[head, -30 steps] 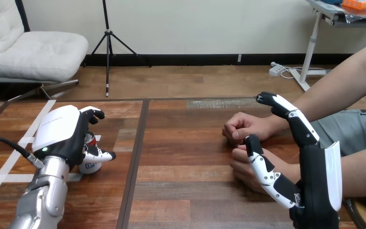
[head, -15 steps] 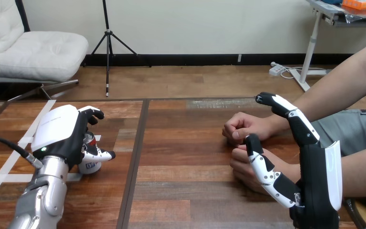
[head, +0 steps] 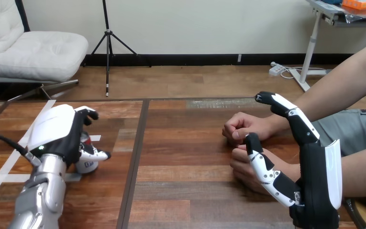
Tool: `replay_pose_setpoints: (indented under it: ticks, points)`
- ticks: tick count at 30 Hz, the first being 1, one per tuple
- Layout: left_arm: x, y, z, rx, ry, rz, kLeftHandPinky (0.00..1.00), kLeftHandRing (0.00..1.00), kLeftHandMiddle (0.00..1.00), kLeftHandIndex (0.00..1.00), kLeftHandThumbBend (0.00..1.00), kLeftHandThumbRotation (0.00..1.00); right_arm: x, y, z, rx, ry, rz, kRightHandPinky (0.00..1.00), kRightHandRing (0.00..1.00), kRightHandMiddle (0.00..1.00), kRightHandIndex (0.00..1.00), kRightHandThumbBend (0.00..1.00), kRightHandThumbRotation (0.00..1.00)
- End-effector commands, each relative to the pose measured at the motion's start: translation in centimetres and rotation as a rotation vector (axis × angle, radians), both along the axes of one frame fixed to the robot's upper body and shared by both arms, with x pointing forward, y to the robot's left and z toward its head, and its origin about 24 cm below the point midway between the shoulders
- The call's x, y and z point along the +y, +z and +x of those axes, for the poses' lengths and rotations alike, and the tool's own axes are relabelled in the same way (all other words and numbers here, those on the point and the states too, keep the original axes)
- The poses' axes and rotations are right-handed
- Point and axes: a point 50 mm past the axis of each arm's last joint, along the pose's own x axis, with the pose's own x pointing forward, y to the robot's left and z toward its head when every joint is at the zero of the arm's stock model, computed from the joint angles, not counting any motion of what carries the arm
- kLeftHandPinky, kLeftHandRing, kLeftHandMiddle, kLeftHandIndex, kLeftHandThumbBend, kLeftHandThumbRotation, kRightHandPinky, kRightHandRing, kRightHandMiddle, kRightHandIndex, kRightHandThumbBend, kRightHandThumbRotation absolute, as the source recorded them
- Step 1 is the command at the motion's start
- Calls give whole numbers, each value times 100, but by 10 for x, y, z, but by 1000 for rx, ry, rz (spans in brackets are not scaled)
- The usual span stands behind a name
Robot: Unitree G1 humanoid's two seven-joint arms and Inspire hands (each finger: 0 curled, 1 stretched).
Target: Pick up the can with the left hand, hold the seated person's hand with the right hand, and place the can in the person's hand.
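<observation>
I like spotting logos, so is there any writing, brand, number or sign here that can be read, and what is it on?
Can: there is print on its label, mostly covered by the left hand and too small and blurred to read.
Nothing else on the table carries legible words, numbers or signs.

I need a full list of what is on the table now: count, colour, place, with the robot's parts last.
table: one, brown wood.
tape strips: several, white, table's left part.
can: one, white and red, table's left part.
person's far hand: one, loosely closed, at right.
person's near hand: one, at right, nearer the robot.
left hand: one, black and white, curled round the can.
right hand: one, black and white, fingers bent, at right.
</observation>
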Motion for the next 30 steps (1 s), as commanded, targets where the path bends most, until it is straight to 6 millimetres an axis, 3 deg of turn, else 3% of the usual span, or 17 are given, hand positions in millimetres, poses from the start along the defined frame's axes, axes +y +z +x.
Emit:
replay_pose_setpoints:
  ticks: [1, 12, 30]
  points:
    - [-6, 15, 7, -3, -11, 48, 61, 70, 76, 76, 78, 4, 2, 12, 12, -68, 15, 10, 78, 82, 80, 74, 31, 26]
    - [-8, 14, 8, 137, 9, 133, 63, 73, 80, 80, 77, 8, 2, 12, 12, -67, 15, 16, 78, 82, 79, 73, 32, 26]
    - [-7, 13, 5, 87, -15, 118, 63, 73, 80, 81, 77, 10, 1, 12, 11, -64, 7, 14, 77, 82, 79, 73, 32, 26]
